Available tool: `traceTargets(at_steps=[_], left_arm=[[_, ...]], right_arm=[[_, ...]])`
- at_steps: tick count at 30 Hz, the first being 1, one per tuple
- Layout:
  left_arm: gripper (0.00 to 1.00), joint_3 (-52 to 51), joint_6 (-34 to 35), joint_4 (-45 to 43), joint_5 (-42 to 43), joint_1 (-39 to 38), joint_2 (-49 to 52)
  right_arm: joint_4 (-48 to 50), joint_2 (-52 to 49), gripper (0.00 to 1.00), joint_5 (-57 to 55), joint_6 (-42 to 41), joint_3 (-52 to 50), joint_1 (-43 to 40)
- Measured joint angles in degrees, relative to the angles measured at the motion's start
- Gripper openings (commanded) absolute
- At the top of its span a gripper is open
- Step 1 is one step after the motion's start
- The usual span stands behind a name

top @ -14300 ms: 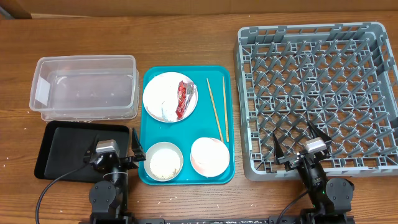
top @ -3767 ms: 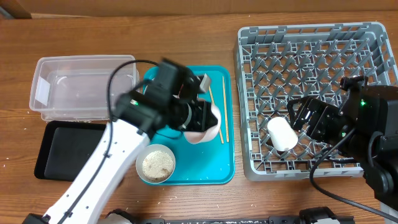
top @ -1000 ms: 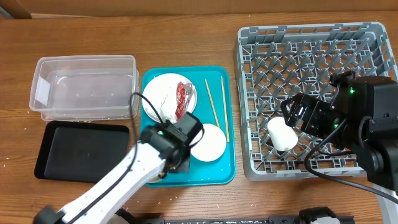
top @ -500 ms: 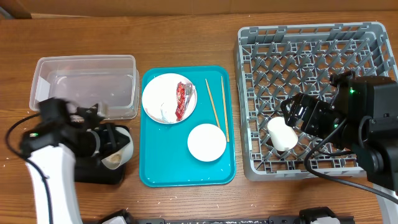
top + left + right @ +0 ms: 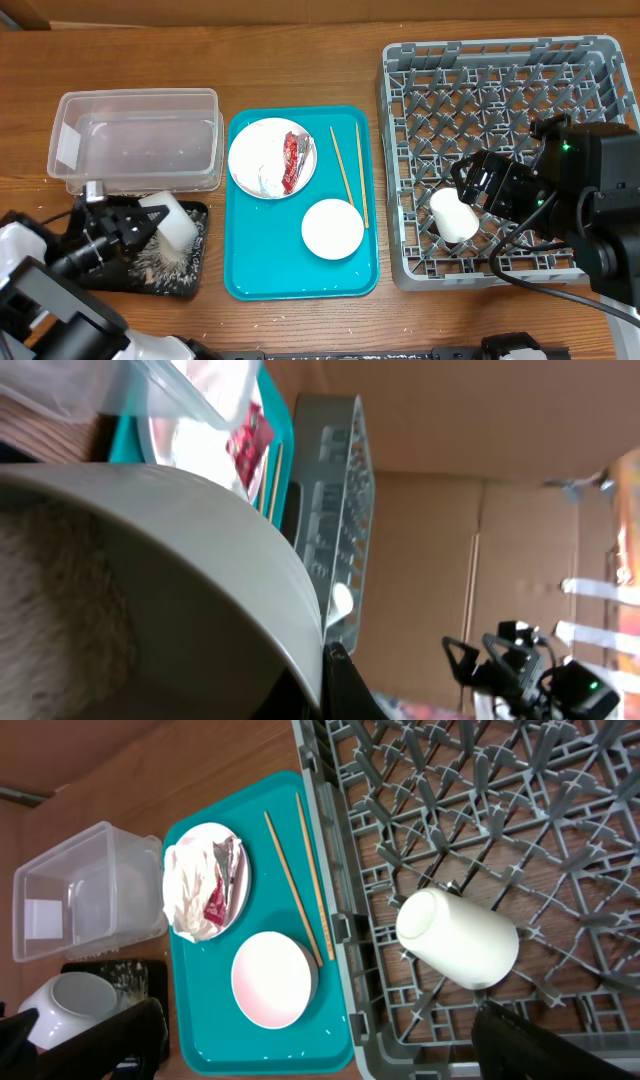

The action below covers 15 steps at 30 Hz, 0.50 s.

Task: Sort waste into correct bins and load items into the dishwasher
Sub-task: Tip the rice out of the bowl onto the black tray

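Gripping a bowl [image 5: 172, 222] by its rim, the left gripper [image 5: 140, 222] holds it tipped on its side over the black tray [image 5: 197, 240], with rice grains [image 5: 150, 268] scattered on the tray just beneath its fingers. The right gripper [image 5: 480, 195] hangs over the rack [image 5: 500, 80] with fingers spread wide and nothing between them, the cup [image 5: 453, 215] lying on its side on the lattice just below. Off to its left, the teal tray [image 5: 245, 270] carries the second bowl [image 5: 332, 229], chopsticks [image 5: 345, 180] and the plate [image 5: 250, 150] with napkin [image 5: 268, 178] and wrapper [image 5: 293, 160].
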<state>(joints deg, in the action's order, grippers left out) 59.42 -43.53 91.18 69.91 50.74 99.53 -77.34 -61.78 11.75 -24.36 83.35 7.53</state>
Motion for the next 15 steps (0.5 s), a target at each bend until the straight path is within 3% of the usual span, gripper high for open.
traceTargets(at_steps=[6,15], left_arm=[[0.04,0.0,-4.9,5.1,1.3,2.1,3.5],[0.04,0.0,-11.3,4.8,1.9,2.1,3.5]], right_arm=[[-0.2,0.0,1.0,0.0,0.0,0.0,0.0],[-0.7,0.0,1.0,0.0,0.0,0.0,0.0]])
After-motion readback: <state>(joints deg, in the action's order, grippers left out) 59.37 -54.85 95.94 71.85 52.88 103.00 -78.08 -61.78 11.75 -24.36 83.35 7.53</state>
